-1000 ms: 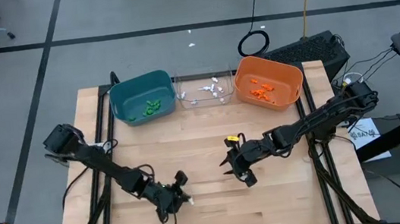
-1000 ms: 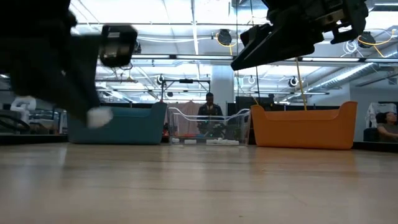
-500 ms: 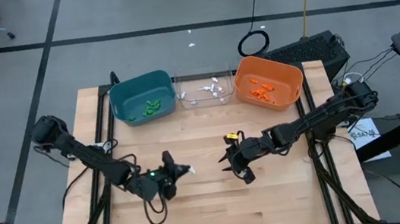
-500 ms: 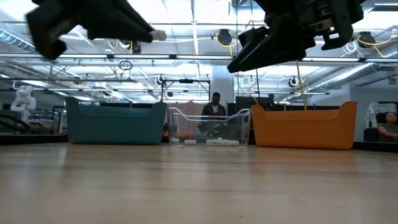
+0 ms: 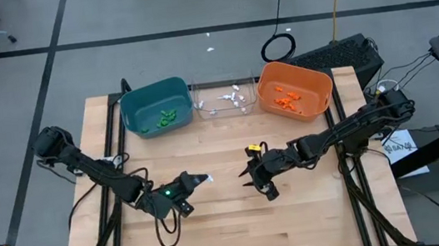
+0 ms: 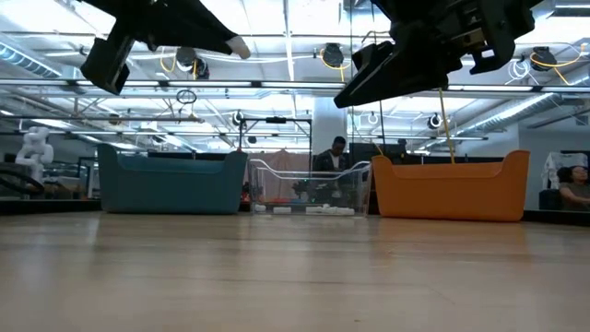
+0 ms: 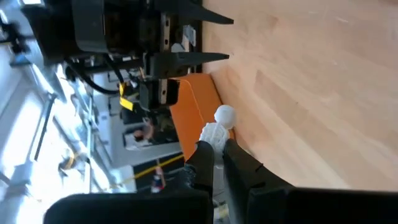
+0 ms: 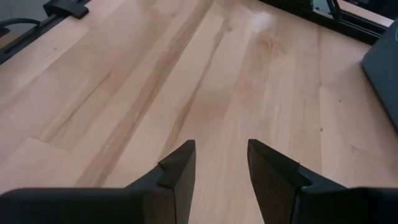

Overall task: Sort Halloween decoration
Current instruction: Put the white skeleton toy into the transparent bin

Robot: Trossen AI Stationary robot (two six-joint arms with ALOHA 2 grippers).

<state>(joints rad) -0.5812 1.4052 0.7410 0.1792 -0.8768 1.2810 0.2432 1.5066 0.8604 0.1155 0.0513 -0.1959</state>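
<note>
left claw (image 5: 196, 180) lifted white trinket (image 7: 217, 127).

A pale wooden tabletop (image 5: 232, 222) is carrying three bins lined up along its far edge: a teal bin (image 5: 155, 106) at the left, a clear bin (image 5: 224, 97) in the middle and an orange bin (image 5: 294, 89) at the right, standing close beside one another. Its near planks are showing as bare wood.
</note>
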